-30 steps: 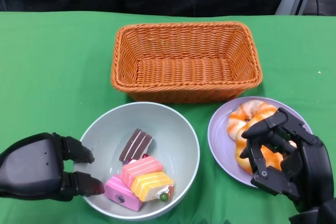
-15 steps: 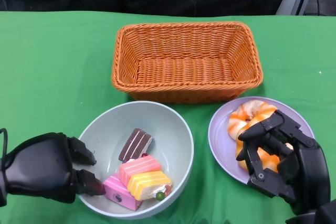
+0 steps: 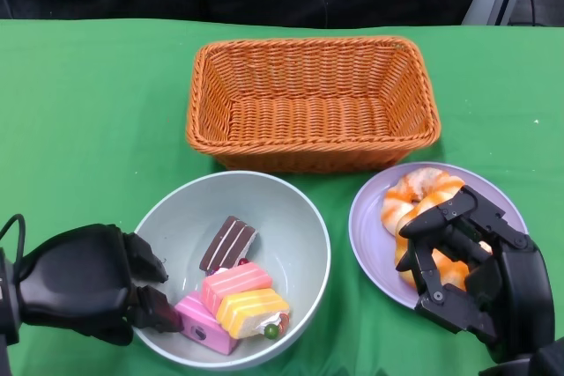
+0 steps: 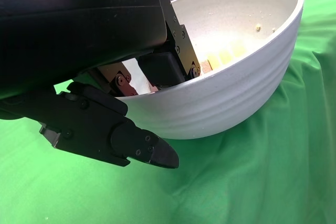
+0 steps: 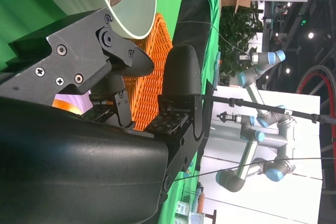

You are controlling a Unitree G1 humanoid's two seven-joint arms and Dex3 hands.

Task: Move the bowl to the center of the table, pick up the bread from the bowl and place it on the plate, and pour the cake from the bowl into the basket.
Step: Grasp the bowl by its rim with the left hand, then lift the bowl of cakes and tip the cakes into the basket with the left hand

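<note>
Sitting in one bowl (image 3: pixel 291 209): four cake pieces (image 3: pixel 233 292); one basket (image 3: pixel 313 99).

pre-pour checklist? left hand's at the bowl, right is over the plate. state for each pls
1. Bread on the plate: ok.
2. Right hand free of the bread: cannot tell; its fingers arch over it, contact hidden.
3. Left hand gripping the bowl rim: not yet; the left wrist view shows fingers inside and outside the wall.
4. Cake pieces in the bowl: ok.
5. Basket empty and upright: ok.
6. Pour path to the basket: ok; the bowl sits directly in front of it.
</note>
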